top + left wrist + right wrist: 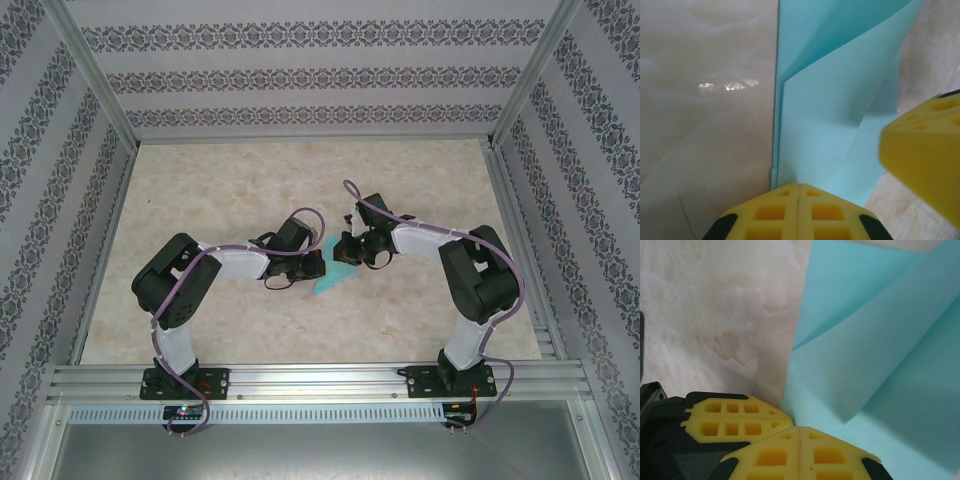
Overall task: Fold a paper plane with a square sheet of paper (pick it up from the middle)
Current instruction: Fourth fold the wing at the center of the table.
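The turquoise square sheet of paper (328, 284) lies partly folded on the table between my two arms, with flaps standing up off the surface (840, 125) (880, 350). My left gripper (312, 258) (798, 186) is shut, its yellow fingertips pressed together where a paper edge and crease run into them. My right gripper (343, 262) (799, 430) is shut too, tips meeting over the paper's middle. The two grippers sit close together: a right finger (925, 155) shows in the left wrist view, and the left fingers (735, 420) show in the right wrist view.
The beige marbled table (200, 180) is ringed by aluminium rails (320, 378) and patterned walls (320, 60). Both arm bases are bolted at the near edge, and open tabletop stretches behind and to both sides of the grippers.
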Robot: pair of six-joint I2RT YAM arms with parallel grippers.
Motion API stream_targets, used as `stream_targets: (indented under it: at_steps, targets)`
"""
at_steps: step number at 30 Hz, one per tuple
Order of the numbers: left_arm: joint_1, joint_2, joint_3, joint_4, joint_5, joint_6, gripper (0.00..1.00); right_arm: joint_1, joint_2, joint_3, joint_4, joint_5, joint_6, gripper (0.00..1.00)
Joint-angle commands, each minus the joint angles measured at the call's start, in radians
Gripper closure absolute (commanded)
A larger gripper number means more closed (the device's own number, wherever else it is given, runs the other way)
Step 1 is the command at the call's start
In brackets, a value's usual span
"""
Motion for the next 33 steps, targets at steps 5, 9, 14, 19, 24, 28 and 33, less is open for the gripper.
stream_targets:
  at_steps: [5, 9, 14, 19, 24, 28, 33]
  targets:
    - [-0.006, 0.041, -0.016, -0.133, -0.067, -0.015, 1.0, 0.015, 0.082, 0.003, 0.047, -0.034, -0.03, 1.0]
    - [-0.006, 0.036, -0.013, -0.13, -0.062, -0.014, 1.0, 0.015, 0.111, 0.005, 0.045, -0.027, -0.035, 1.0]
    - [-0.006, 0.013, -0.008, -0.106, -0.038, -0.012, 1.0, 0.017, 0.134, 0.009, -0.006, 0.021, -0.05, 1.0]
    - [-0.005, -0.039, -0.007, 0.01, 0.033, -0.013, 0.95, 0.023, 0.145, 0.005, -0.039, 0.047, -0.062, 1.0]
    - [-0.006, -0.017, -0.012, 0.041, 0.06, -0.019, 0.94, 0.027, 0.148, -0.001, -0.025, 0.034, -0.051, 1.0]
    - [-0.006, 0.003, -0.026, 0.05, 0.064, -0.029, 0.95, 0.032, 0.154, 0.001, -0.02, 0.029, -0.045, 1.0]
    - [-0.007, 0.015, -0.019, -0.028, 0.02, -0.013, 0.97, 0.032, 0.153, 0.005, -0.016, 0.03, -0.048, 1.0]
